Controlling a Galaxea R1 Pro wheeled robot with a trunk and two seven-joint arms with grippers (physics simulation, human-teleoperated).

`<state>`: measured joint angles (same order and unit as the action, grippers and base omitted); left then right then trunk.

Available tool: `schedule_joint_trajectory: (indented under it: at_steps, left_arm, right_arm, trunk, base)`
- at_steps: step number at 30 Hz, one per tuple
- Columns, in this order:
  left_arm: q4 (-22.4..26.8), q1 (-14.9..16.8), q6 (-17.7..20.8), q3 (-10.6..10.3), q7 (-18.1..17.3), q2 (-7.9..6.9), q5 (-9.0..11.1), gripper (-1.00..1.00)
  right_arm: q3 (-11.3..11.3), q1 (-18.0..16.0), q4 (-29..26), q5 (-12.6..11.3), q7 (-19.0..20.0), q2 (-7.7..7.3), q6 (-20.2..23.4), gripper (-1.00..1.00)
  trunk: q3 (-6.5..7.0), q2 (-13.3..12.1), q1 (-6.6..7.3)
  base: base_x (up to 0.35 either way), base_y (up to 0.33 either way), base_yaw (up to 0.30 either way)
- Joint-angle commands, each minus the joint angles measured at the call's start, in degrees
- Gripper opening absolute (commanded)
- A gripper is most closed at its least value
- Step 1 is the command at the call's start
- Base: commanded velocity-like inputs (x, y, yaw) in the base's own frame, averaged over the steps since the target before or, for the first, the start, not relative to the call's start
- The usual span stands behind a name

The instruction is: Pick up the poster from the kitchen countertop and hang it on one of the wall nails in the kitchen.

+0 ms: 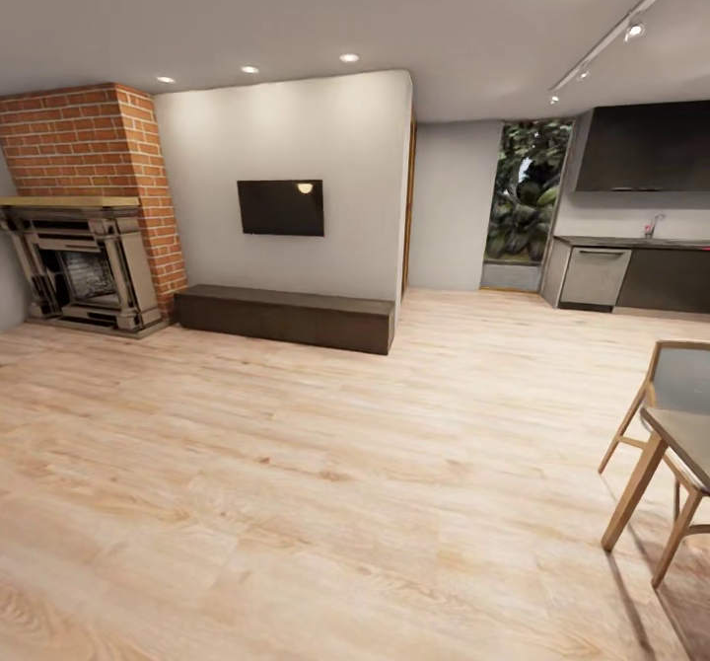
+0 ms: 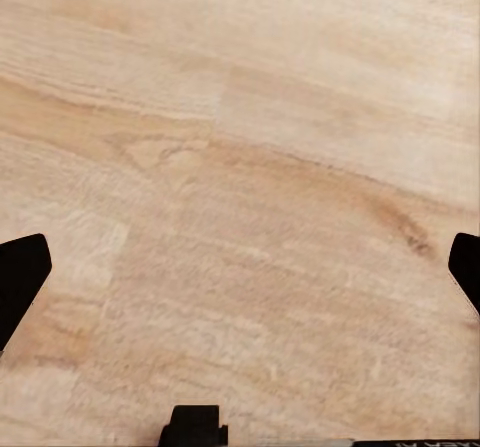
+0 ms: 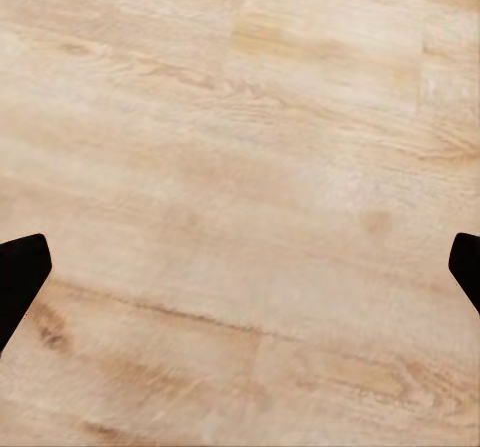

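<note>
The kitchen countertop (image 1: 641, 243) runs along the far right wall, a dark strip over dark cabinets with a tap standing on it. The poster is out of view. My left gripper (image 2: 240, 272) hangs open over bare wooden floor, its black fingertips (image 2: 20, 277) spread wide apart with nothing between them. My right gripper (image 3: 240, 272) is open as well, fingertips (image 3: 18, 277) far apart above the floor planks.
A wooden table (image 1: 680, 444) and chair (image 1: 671, 385) stand close at the right. A brick fireplace (image 1: 89, 237) is at the far left, beside it a low dark bench (image 1: 286, 318) under a wall TV (image 1: 281, 207). A steel dishwasher (image 1: 595, 278) fronts the kitchen.
</note>
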<state>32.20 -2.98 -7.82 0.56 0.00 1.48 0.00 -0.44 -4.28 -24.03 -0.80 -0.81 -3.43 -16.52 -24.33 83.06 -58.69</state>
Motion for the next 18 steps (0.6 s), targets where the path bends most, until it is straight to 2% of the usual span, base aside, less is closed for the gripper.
schedule_joint_trajectory:
  at_steps: [1, 7, 18]
  left_arm:
    - [0.1, 0.0, -0.1, 0.1, 0.0, 0.02, 0.0, 1.0]
    - [0.1, 0.0, -0.1, 0.1, 0.0, 0.02, 0.0, 1.0]
    - [0.1, 0.0, -0.1, 0.1, 0.0, 0.02, 0.0, 1.0]
  right_arm:
    - [0.0, 0.0, 0.0, -0.1, -0.1, 0.0, -0.2, 1.0]
    - [0.0, 0.0, 0.0, -0.1, -0.1, 0.0, -0.2, 1.0]
    - [0.0, 0.0, 0.0, -0.1, -0.1, 0.0, -0.2, 1.0]
  trunk:
    - [-0.05, 0.0, -0.04]
    - [-0.05, 0.0, -0.04]
    - [0.06, 0.0, -0.04]
  base:
    - [0.32, -0.003, 0.0]
    - [0.324, -0.001, -0.082]
    - [0.332, 0.0, -0.24]
